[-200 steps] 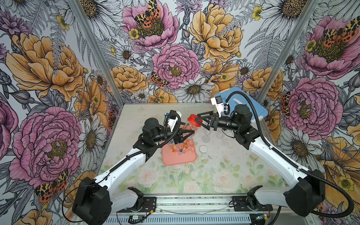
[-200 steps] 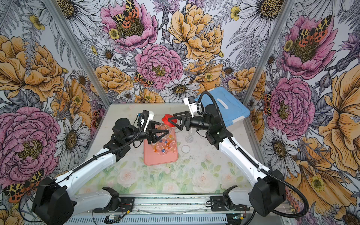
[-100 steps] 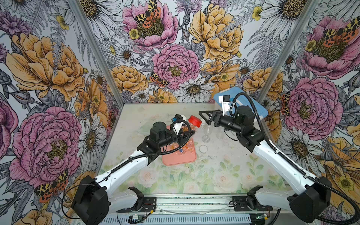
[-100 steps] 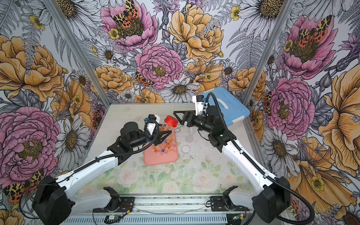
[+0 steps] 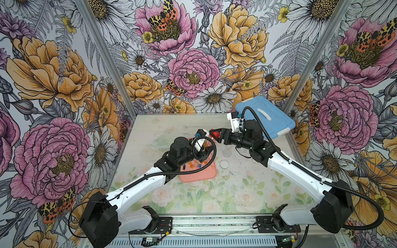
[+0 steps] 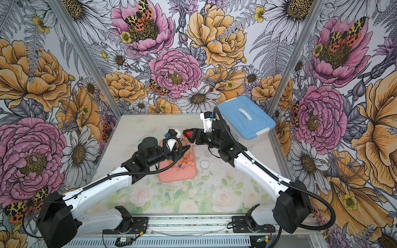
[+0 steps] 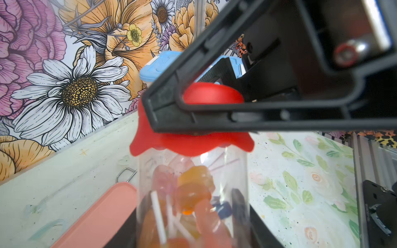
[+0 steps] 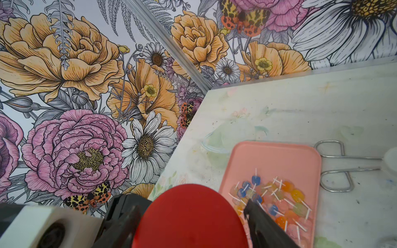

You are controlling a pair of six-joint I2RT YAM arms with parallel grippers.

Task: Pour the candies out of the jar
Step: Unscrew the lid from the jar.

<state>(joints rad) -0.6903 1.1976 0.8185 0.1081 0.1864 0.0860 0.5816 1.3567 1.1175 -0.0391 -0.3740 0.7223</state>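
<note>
Jar [image 7: 148,182] clamped in left gripper [image 5: 202,151], jaws drawn narrow on clear wall. Jar held over far end of pink tray [image 8: 275,156], mid-table. Red lid [image 8: 189,216] seated on jar mouth, pinched on both sides by right gripper [image 5: 215,134]. Candies [image 7: 195,186] seen inside jar; more scattered on tray. Blue-lidded box [image 5: 264,116] placed far right.

In the left wrist view the jar [image 7: 191,189] runs off the bottom edge, and the candies [image 7: 194,184] inside show clearly, sticks and all! In both top views that jar is almost lost behind the left arm [image 5: 180,150], with the pink tray [image 5: 198,176] half covered too. In the right wrist view the red lid [image 8: 189,216] is cut by the bottom edge and blocks whatever's beneath.
</note>
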